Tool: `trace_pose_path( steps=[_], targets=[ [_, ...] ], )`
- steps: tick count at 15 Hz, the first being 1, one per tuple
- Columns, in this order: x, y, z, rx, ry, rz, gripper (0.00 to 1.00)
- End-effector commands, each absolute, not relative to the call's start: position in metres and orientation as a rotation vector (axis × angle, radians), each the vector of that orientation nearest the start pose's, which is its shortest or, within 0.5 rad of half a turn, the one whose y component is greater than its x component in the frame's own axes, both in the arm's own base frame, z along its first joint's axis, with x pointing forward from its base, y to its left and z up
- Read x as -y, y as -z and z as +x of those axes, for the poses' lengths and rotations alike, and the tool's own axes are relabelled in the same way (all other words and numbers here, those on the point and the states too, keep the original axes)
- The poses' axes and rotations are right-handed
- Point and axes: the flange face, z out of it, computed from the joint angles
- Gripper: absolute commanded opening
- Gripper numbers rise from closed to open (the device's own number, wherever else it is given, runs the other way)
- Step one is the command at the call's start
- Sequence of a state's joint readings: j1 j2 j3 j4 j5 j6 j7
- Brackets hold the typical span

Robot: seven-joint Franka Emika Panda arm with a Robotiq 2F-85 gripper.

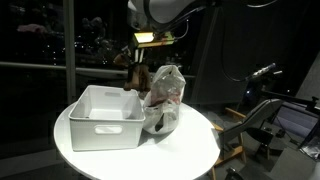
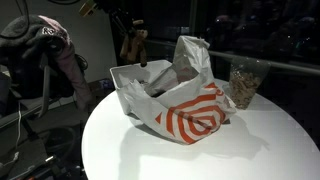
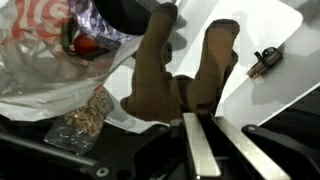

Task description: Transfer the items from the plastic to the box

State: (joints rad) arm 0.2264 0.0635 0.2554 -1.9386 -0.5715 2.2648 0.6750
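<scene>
Round white table holds a white rectangular plastic box, a clear orange-striped plastic bag touching it. Above the box, the gripper clenches a brown two-legged object.

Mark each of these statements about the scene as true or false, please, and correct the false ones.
1. The table is round and white. True.
2. The pincer holds a brown item above the white box. True, as far as the wrist view shows.
3. The plastic bag lies inside the box. False: it stands on the table beside the box.
4. The bag has blue stripes. False: the stripes are orange-red.
5. A small dark object lies in the box. True.
</scene>
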Motion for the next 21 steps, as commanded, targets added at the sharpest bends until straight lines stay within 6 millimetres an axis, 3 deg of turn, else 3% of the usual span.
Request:
trace_pose_path(
  steps=[1,7,8,9,10,14,17,18,21],
  targets=[
    [-0.292,-0.467,0.572,0.330,0.802,-3.269,0.08],
    [-0.288,-0.392,0.611,0.498,0.627,-3.263,0.10],
    [-0.286,-0.382,0.616,0.505,0.598,-3.258,0.36],
    [-0.284,-0.376,0.619,0.510,0.555,-3.248,0.37],
    [-0.284,-0.373,0.618,0.515,0.506,-3.226,0.44],
    [-0.275,-0.389,0.615,0.475,0.389,-3.173,0.73],
    [-0.241,-0.406,0.610,0.272,0.291,-3.166,0.95],
    [-0.226,-0.412,0.605,0.198,0.259,-3.162,1.00],
    [-0.182,-0.420,0.598,0.011,0.203,-3.141,1.00]
  ],
)
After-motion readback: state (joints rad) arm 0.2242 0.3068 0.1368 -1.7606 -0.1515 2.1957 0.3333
